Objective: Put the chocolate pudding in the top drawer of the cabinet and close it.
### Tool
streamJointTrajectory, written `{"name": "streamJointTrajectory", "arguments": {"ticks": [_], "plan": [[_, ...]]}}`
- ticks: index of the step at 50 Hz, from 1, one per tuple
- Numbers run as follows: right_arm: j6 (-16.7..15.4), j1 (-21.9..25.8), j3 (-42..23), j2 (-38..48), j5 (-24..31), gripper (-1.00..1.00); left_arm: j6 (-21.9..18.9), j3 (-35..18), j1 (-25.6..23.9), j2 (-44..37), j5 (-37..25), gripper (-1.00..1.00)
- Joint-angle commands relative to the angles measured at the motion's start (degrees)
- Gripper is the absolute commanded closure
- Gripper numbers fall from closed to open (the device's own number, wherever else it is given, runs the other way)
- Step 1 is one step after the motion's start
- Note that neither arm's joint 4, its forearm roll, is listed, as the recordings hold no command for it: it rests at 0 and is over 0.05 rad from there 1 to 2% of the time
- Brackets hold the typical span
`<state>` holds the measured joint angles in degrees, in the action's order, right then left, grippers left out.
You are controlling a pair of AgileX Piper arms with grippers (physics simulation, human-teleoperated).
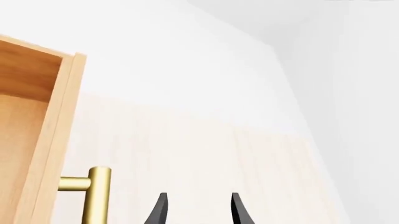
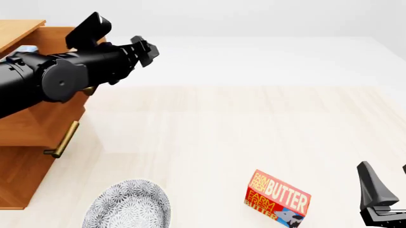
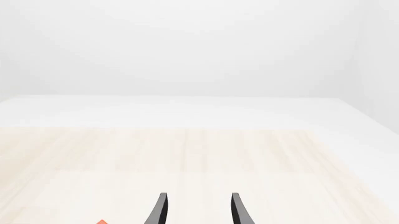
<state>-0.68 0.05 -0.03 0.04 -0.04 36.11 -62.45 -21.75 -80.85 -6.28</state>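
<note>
At the far left of the front view stands the cabinet (image 2: 16, 185), and its top drawer (image 2: 44, 123) is pulled out, the brass handle (image 2: 62, 139) pointing toward the desk (image 2: 241, 123). In the upper left corner, a sliver of light blue (image 2: 25, 49) peeks out from behind the black left arm, at the open drawer. I judge it to be the chocolate pudding lying inside, but most of it is hidden and none of its lettering can be read.

Such a small thin carton is probably light and fairly stiff, with slick printed faces that dent under a hard squeeze. The best grip would be gentle, across its narrow sides. If it is indeed in the drawer, the thing to handle is the drawer itself. It is rigid wood, and I would push it on the flat front beside the handle, or on the bar itself.

The left claw (image 1: 196, 210) hangs just right of the drawer's front. In its wrist view its two fingers are parted and nothing is between them.

Lower down, left of centre, a patterned grey and white plate (image 2: 127, 206) lies on the desk. Right of it a red box (image 2: 277, 199) reads "FARM FRESH BUTTER" in white and yellow.

At the lower right, the right claw (image 3: 196, 210) is low over the desk, fingers spread, holding nothing.
</note>
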Motion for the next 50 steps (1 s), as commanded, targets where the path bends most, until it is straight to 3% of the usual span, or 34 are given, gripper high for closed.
{"name": "streamJointTrajectory", "arguments": {"ticks": [1, 17, 50], "plan": [[0.0, 0.0, 0.0, 0.0, 0.0, -1.00, -1.0, 1.3, 1.6, 1.0, -0.9, -1.00], [0.0, 0.0, 0.0, 0.0, 0.0, -1.00, -0.9, 3.9, 3.7, 2.2, -0.1, -1.00], [0.0, 0.0, 0.0, 0.0, 0.0, -1.00, -3.0, 3.6, 6.5, 3.5, -1.1, -1.00]]}}
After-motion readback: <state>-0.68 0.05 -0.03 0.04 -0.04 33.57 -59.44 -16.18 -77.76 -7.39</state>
